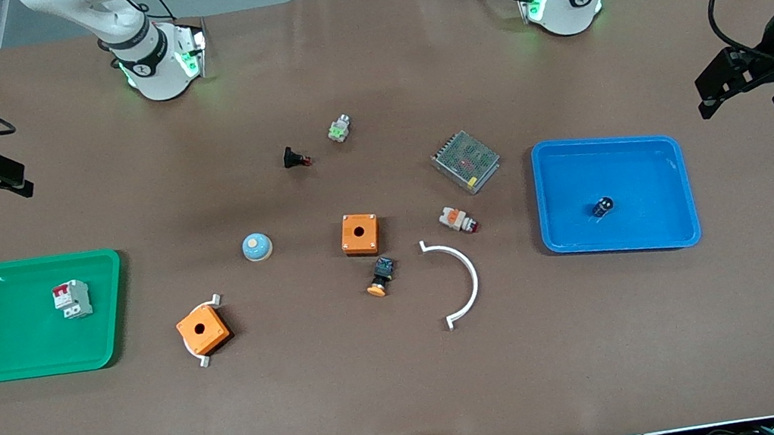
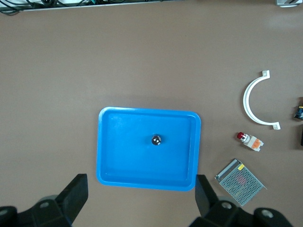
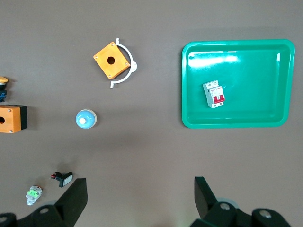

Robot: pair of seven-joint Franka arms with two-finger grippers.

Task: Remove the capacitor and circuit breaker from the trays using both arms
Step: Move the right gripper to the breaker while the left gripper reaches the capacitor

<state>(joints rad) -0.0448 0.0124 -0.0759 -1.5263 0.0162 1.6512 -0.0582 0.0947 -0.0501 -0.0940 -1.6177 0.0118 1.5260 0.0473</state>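
The capacitor (image 1: 602,207), a tiny black cylinder with a silvery end, lies in the middle of the blue tray (image 1: 666,237); it also shows in the left wrist view (image 2: 156,139). The breaker (image 1: 72,298), white-grey with a red switch, lies in the green tray (image 1: 33,366) and shows in the right wrist view (image 3: 214,94). My left gripper (image 1: 710,94) is open and empty, up in the air past the blue tray at the left arm's end of the table. My right gripper (image 1: 17,179) is open and empty, raised over the table at the right arm's end.
Between the trays lie two orange boxes (image 1: 359,234) (image 1: 203,331), a white curved bracket (image 1: 468,274), a metal mesh power supply (image 1: 465,161), a blue-white dome button (image 1: 257,247), a white-orange button (image 1: 457,220), a black-blue switch with an orange cap (image 1: 380,277), a black button (image 1: 294,158) and a green-white part (image 1: 339,129).
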